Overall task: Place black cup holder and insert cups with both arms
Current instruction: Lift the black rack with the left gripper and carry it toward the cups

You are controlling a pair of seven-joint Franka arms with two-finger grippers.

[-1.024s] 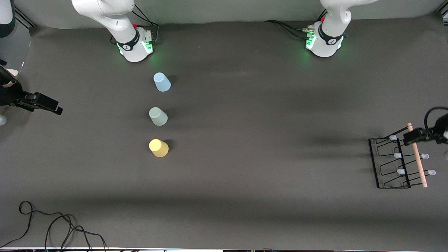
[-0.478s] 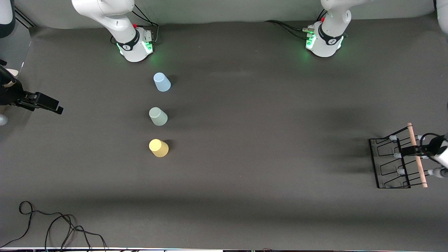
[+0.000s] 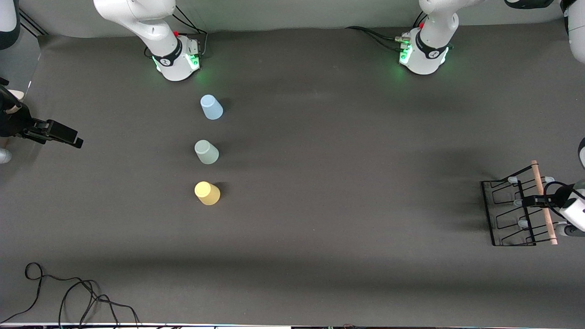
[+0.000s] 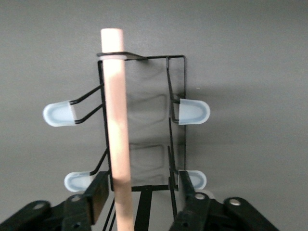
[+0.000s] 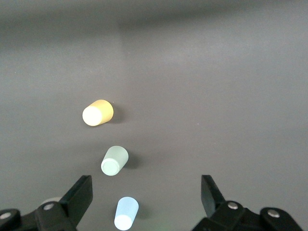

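The black cup holder (image 3: 507,214) stands upright on the table at the left arm's end, its wooden handle (image 3: 544,205) up. My left gripper (image 3: 539,199) is down over the rack with the handle (image 4: 118,120) between its fingers. One finger (image 4: 98,190) is close against the rod; a gap shows to the other, so the left gripper (image 4: 143,187) is open. Three cups stand mouth down in a row near the right arm's base: light blue (image 3: 211,107), grey-green (image 3: 206,152), yellow (image 3: 207,193). My right gripper (image 3: 68,138) waits open at the right arm's end of the table, its view showing the cups (image 5: 114,160).
Both arm bases (image 3: 176,59) (image 3: 422,55) stand lit green along the table's back edge. Loose black cables (image 3: 68,292) lie near the front edge at the right arm's end. The rack sits close to the table's end edge.
My left gripper has come down from one end of the handle to its middle, and its fingers have narrowed around the rod. The right arm and the cups have not moved.
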